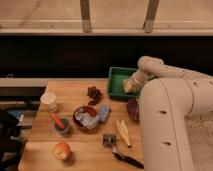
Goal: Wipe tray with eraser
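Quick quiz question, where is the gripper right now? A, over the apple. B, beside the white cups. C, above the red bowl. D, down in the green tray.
D: the gripper is at the right side of the tray, shut on the eraser, which it presses to the tray's floor.

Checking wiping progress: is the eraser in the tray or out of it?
In. The gripper, jaws shut on the eraser, holds it inside the green tray.
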Controlling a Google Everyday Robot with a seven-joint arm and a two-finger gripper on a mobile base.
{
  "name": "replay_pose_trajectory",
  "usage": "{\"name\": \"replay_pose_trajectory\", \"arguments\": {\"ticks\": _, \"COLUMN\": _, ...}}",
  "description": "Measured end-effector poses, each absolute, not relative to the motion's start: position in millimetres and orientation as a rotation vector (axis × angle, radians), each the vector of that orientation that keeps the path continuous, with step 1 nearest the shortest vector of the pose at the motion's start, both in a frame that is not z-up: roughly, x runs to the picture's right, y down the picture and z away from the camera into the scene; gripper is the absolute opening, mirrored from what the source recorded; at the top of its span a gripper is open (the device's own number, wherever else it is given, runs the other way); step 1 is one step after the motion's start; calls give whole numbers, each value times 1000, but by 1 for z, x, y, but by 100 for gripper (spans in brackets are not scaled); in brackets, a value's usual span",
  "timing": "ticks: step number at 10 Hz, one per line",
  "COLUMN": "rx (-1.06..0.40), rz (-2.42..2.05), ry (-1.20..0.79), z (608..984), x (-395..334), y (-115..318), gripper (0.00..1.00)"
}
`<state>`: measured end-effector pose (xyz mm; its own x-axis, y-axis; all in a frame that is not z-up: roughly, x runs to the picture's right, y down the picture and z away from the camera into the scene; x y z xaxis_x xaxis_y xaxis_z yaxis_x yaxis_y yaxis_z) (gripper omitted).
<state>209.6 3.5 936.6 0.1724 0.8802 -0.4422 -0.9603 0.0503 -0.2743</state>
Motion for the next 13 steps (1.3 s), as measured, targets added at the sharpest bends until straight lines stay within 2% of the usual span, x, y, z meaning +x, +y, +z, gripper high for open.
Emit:
{"name": "replay_pose_trajectory", "arguments": {"ticks": 4, "rx": -525, "rz": 1436, "ry": 205, "z": 949, "x": 239, "y": -10, "gripper": 0}}
{"name": "replay_pose_trajectory", "arguments": {"ticks": 8, "rx": -570, "rz": 1384, "ry": 179, "z": 972, "x": 188, "y": -16, "gripper": 0}}
{"name": "replay_pose_trajectory", "arguments": {"ticks": 11, "rx": -571, "rz": 1368, "ry": 189, "z": 966, "x": 171, "y": -14, "gripper": 0}}
{"name": "replay_pose_trajectory", "arguments": {"ticks": 13, "rx": -541, "rz": 1385, "ry": 219, "z": 957, "x": 186, "y": -12, "gripper": 0}}
